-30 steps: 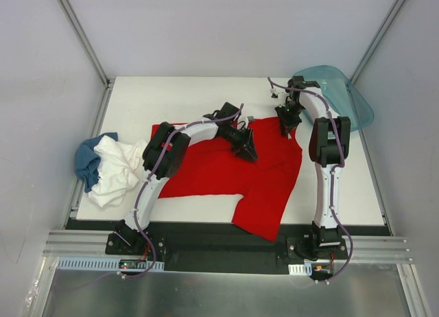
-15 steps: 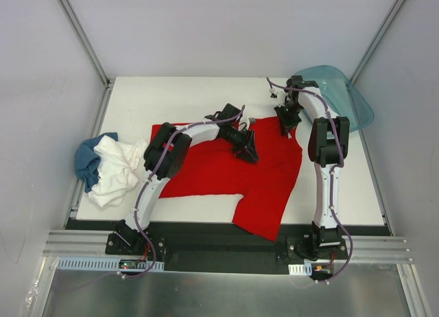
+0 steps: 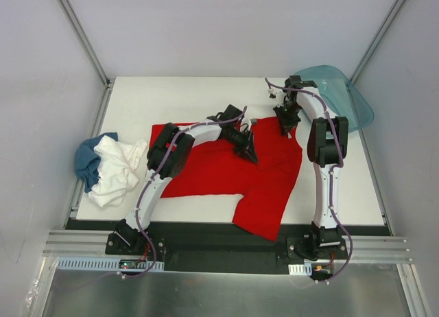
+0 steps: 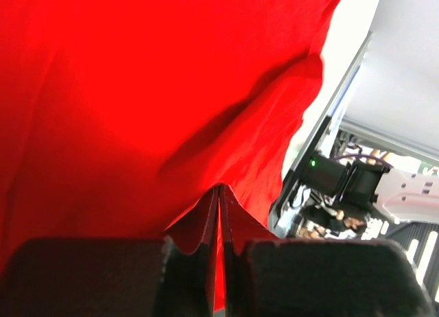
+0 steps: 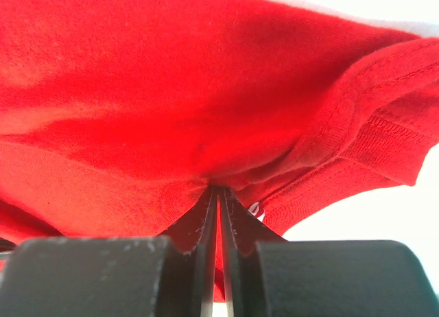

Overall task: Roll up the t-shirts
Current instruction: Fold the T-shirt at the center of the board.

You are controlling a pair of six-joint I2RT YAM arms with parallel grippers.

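Note:
A bright red t-shirt (image 3: pixel 226 169) lies spread on the white table, one part hanging over the near edge. My left gripper (image 3: pixel 248 152) is shut on a pinch of its red cloth near the middle top; in the left wrist view (image 4: pixel 219 193) the cloth fills much of the frame. My right gripper (image 3: pixel 288 128) is shut on the shirt's far right corner by the hem; the right wrist view (image 5: pixel 219 192) shows the cloth and its stitched hem (image 5: pixel 357 118). A white t-shirt (image 3: pixel 118 169) and a blue one (image 3: pixel 88 162) lie crumpled at the left edge.
A translucent teal plastic tub (image 3: pixel 343 94) stands at the back right corner, close behind my right arm. The white table (image 3: pixel 171 101) is walled by grey panels on three sides. The crumpled pile sits at the left table edge.
My left gripper has just closed on the red shirt; my right gripper is still holding it. Little else differs.

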